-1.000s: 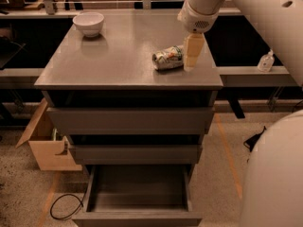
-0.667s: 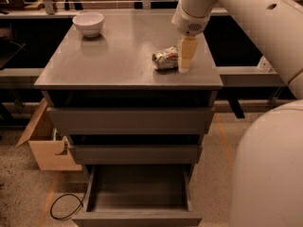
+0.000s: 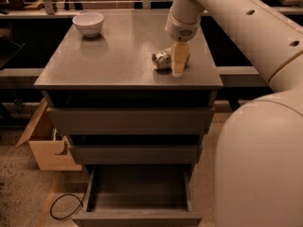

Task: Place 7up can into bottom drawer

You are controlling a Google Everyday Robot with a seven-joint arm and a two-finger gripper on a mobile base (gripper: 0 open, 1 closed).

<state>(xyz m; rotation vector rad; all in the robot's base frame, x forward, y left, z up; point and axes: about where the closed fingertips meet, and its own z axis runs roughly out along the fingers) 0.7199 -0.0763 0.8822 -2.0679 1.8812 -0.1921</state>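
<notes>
Since a second ago the cream-coloured gripper (image 3: 178,63) has slid leftward in the view and lower, now hanging at the near side of the 7up can. Can position about unchanged.

- Small dented whitish-silver 7up can (image 3: 162,59): lying on its side on the flat grey desk (image 3: 118,60), right half, towards the front edge. Gripper overlaps its right end; whether it touches or grasps, cannot tell, nor how wide it is parted.
- Wide shallow grey bottom drawer (image 3: 137,218): pulled well out at floor level; only its grey floor and walls show inside.
- Grey middle drawer (image 3: 135,153) and grey top drawer (image 3: 130,121): both pushed further in, each a little proud of the one above.
- Round white bowl (image 3: 88,22): upright at the far left corner of the desk, well apart from the can. Contents not visible.
- Open brown cardboard box (image 3: 45,148): on the floor left of the cabinet; contents unclear.
- Black cable loop (image 3: 64,207): on the floor beside the bottom drawer's left wall.
- Thick cream robot arm (image 3: 236,18) comes down from the upper right.
</notes>
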